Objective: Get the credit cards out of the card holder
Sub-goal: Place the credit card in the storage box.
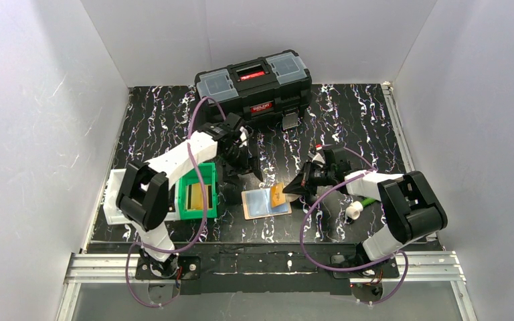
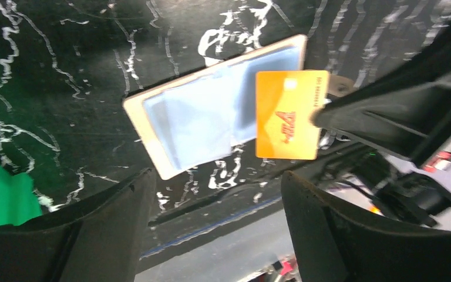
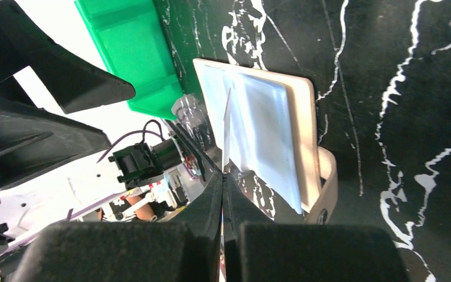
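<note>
My left hand (image 2: 217,182) hovers with fingers apart; below it the card holder (image 3: 304,129) lies open on the tabletop (image 2: 64,70), its blue pockets (image 2: 194,117) inside. My right hand (image 3: 223,176) is clamped on the orange card (image 2: 288,114) by its edge only, so I fear it slips out.

Plain white panel walls (image 1: 53,100) close in a flat black tabletop with white marbled streaks (image 1: 361,120) on three sides. A silver slotted metal rail (image 1: 100,265) runs along its near edge, under even, bright light.

White-and-black arms (image 1: 174,160), purple cables (image 1: 301,231)
</note>
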`<state>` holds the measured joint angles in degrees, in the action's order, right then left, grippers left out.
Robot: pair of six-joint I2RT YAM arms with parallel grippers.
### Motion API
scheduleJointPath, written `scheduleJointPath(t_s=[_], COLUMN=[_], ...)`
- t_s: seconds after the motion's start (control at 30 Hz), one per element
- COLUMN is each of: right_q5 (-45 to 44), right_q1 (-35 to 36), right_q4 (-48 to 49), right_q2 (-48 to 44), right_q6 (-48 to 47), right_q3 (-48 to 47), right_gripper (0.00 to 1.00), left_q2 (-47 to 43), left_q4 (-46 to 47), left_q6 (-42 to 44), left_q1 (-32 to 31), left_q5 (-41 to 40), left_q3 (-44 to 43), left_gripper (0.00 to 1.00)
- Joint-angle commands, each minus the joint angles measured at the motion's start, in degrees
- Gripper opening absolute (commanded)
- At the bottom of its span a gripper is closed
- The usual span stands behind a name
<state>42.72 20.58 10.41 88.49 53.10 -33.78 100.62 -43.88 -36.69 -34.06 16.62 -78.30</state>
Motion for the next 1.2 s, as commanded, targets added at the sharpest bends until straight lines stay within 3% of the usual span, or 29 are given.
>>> scheduleJointPath(t_s=[0.0,0.27,0.5,0.77,0.97,1.17], right_q5=[2.73,5.09,7.37,8.76,9.07,8.45], right_q1=[-0.45,-0.72,-0.81,-0.92,-0.83,-0.83], right_q4=[0.93,3.59,12.38,21.41,22.91,19.94], right_q2=[-2.31,-4.21,-5.63,-5.69,-6.03,-7.24], right_q6=[2.06,6.73,16.13,24.17,25.47,23.81], right_q3=[-2.38,-2.72,-2.24,-1.73,-1.63,-1.93], right_gripper=[0.01,0.01,0.01,0.01,0.01,0.01], left_q2=[-5.31,-5.94,-6.81,-7.48,-7.46,-7.71], left_q4=[6.25,20.66,32.15,36.68,42.11,45.39], left_q6=[-4.00,-11.98,-19.42,-23.09,-27.00,-29.26], left_q1=[2.36,3.43,4.22,4.36,4.36,4.36], left_q5=[11.97,22.35,28.10,30.54,32.59,33.55], left_q3=[4.00,10.88,14.24,15.41,16.76,17.42], left_gripper=[0.78,0.79,0.78,0.70,0.53,0.06])
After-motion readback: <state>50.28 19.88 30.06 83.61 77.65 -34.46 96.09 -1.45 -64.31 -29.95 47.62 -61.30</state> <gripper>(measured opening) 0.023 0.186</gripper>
